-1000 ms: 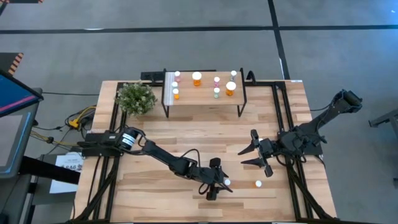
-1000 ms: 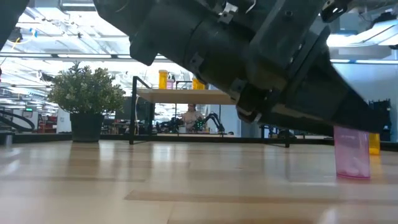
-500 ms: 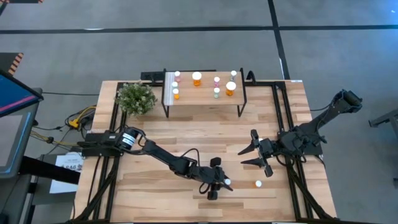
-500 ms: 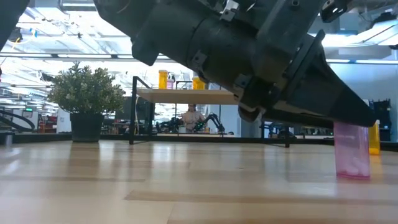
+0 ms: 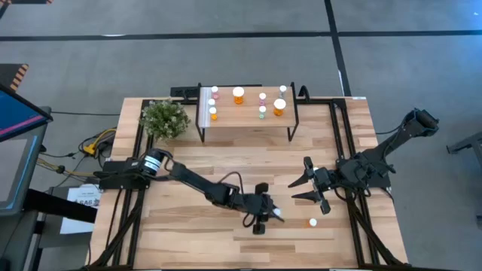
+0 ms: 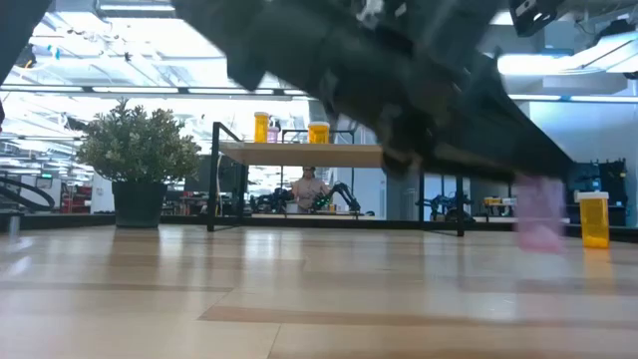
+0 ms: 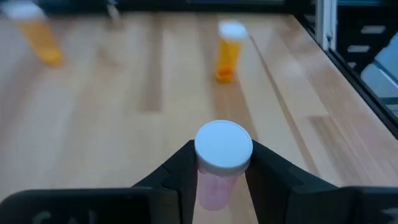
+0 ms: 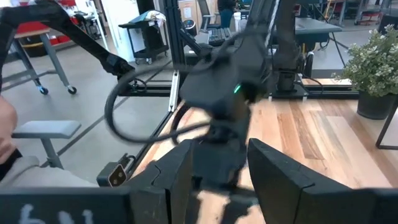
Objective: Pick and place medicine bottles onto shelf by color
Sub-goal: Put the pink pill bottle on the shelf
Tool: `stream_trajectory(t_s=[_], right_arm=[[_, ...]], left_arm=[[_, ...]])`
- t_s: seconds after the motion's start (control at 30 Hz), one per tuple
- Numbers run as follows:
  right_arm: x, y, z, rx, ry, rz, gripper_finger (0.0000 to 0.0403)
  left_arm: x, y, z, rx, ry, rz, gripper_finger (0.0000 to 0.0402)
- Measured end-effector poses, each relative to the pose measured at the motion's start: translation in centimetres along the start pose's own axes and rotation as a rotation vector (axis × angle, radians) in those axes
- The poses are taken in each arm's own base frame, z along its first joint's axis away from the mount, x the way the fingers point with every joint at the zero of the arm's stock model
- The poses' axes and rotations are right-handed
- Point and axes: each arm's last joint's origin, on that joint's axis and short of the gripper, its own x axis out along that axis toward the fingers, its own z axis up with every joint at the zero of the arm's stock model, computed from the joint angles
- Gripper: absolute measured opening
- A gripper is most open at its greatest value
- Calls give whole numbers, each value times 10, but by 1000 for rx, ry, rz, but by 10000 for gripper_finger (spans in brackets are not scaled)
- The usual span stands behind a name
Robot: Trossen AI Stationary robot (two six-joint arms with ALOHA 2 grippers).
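Left gripper (image 7: 221, 177) now clamped on pink bottle (image 7: 219, 168), one finger (image 7: 180, 180) pressed to each side of the body just under the white cap; a second ago still spread wide around it, half a second ago closing in. In the low view, pink bottle (image 6: 541, 214) lifted clear of the tabletop (image 6: 299, 299) and blurred, where earlier standing flat on the wood. In the high view, left gripper (image 5: 265, 214) shifted a little toward the shelf (image 5: 248, 120) against the previous frames.

Ahead of the left gripper: orange bottle (image 7: 229, 53) upright on the table, well apart from the fingers; a second orange bottle (image 7: 37, 40) farther off to one side, blurred.

Right gripper (image 5: 310, 187) unchanged: hovering over the table, fingers parted, holding nothing. Small orange bottle (image 5: 312, 222) standing on the wood to the near side of that gripper, not touched.

Shelf at the far edge, well apart from both grippers, carrying several white-capped bottles, among them two wider orange ones (image 5: 239, 95). Potted plant (image 5: 164, 118) beside the shelf.
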Motion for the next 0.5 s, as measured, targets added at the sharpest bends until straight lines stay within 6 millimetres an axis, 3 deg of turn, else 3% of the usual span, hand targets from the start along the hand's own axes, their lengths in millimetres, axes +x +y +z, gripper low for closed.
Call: stream_trajectory(t_s=[0.2, 0.33, 0.5], right_arm=[[-2, 6, 4, 27, -39, 38, 181], [-5, 14, 9, 1, -46, 77, 181], [-7, 20, 10, -48, -52, 112, 178]], left_arm=[[-42, 33, 50, 80, -7, 155, 102], [-86, 62, 90, 136, -32, 279, 101], [-144, 109, 124, 119, -45, 415, 101]])
